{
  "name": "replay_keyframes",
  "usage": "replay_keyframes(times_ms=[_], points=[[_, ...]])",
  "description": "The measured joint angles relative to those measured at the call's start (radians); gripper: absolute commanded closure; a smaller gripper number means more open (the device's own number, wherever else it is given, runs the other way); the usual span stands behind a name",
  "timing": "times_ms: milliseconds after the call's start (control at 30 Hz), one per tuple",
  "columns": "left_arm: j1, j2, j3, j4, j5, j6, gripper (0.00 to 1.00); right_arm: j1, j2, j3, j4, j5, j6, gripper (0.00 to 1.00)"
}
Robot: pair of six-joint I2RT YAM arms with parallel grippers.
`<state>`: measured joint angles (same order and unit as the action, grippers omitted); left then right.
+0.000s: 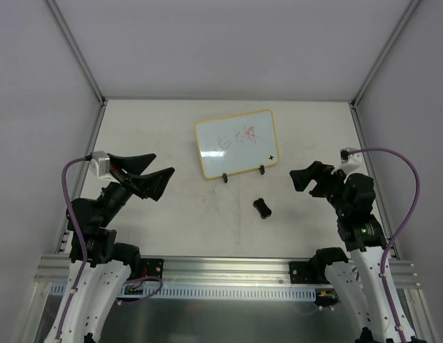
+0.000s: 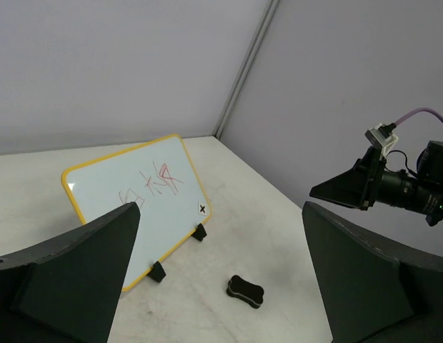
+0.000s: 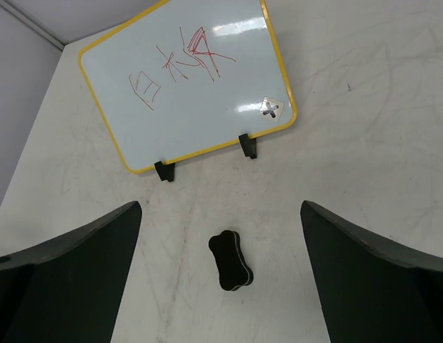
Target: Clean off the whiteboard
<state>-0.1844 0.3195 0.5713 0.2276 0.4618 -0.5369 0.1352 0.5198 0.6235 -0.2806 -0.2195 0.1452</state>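
Note:
The whiteboard [image 1: 236, 143] stands tilted on two black clip feet at the table's middle back, with red marker scribbles on it. It also shows in the left wrist view [image 2: 136, 200] and the right wrist view [image 3: 189, 78]. The black bone-shaped eraser [image 1: 263, 208] lies flat on the table in front of the board, also in the left wrist view [image 2: 245, 291] and the right wrist view [image 3: 231, 261]. My left gripper [image 1: 151, 175] is open and empty, left of the board. My right gripper [image 1: 306, 180] is open and empty, right of the eraser.
The table [image 1: 207, 229] is off-white with grey walls on three sides and metal corner posts [image 1: 78, 53]. An aluminium rail [image 1: 221, 268] runs along the near edge. My right arm [image 2: 400, 186] shows in the left wrist view.

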Motion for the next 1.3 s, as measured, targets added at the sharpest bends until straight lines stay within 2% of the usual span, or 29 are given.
replay_keyframes(times_ms=[367,567,700,867,1067,1300], points=[[0.000,0.211,0.016,0.010,0.063,-0.029,0.01,0.000,0.032,0.000,0.000,0.004,0.011,0.01],[0.001,0.343,0.048,0.037,0.103,-0.031,0.01,0.015,0.156,0.020,-0.016,-0.023,-0.015,0.01],[0.023,0.488,0.067,0.128,0.142,-0.066,0.01,0.093,0.248,0.027,-0.026,-0.035,-0.044,0.01],[0.086,0.653,0.061,0.264,0.192,-0.110,0.01,0.206,0.277,0.036,-0.046,-0.019,-0.084,0.01],[0.128,0.863,0.126,0.342,0.243,-0.090,0.01,0.377,0.379,0.082,-0.069,0.102,-0.136,0.01],[0.160,1.101,0.242,0.461,0.355,-0.042,0.01,0.452,0.445,0.091,-0.094,0.216,-0.167,0.01]])
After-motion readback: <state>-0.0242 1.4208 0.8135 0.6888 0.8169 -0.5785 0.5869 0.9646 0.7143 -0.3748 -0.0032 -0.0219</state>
